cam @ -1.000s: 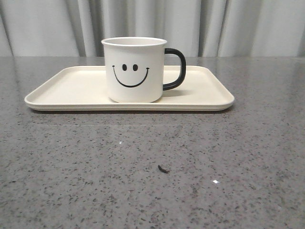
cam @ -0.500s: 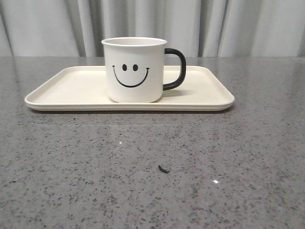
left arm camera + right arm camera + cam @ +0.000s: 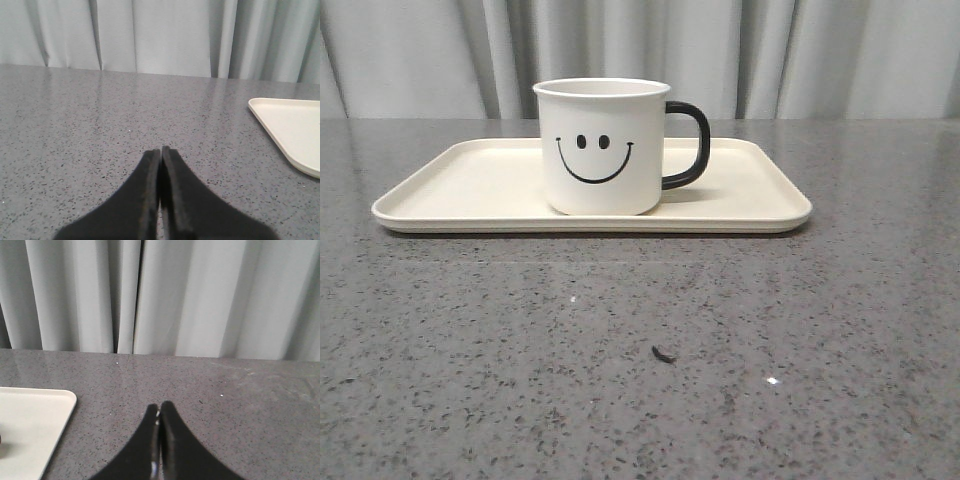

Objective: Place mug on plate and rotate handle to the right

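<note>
Mug on plate, handle right: unchanged. My left gripper and right gripper closed, empty. Task looks complete.

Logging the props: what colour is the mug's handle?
Glossy black, on a white mug; the handle shows best in the front view.

Staged test setup: speckled grey stone table, plain grey curtain backdrop.

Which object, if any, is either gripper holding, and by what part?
Nothing is held. The left gripper and right gripper are shut and empty; the mug stands alone.
</note>
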Controlling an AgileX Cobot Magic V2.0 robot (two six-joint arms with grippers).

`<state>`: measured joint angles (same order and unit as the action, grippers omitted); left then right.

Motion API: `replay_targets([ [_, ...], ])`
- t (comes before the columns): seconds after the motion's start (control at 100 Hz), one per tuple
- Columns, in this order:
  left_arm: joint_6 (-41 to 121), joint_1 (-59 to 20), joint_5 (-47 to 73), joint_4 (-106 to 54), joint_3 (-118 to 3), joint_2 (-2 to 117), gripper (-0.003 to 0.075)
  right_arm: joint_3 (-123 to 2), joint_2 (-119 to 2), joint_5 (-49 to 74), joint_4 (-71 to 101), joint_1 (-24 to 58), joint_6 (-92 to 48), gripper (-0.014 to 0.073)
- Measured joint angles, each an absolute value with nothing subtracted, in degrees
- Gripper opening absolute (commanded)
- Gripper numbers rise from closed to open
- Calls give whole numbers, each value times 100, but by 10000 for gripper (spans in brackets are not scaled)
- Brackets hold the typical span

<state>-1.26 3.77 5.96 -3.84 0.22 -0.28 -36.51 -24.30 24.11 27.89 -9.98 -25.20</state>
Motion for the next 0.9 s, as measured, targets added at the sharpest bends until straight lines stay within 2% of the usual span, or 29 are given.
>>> replay_targets([
  [0.9, -126, 377, 596, -384, 22, -28, -19, -3609, -2276, 2421, 2409, -805, -2589, -89],
])
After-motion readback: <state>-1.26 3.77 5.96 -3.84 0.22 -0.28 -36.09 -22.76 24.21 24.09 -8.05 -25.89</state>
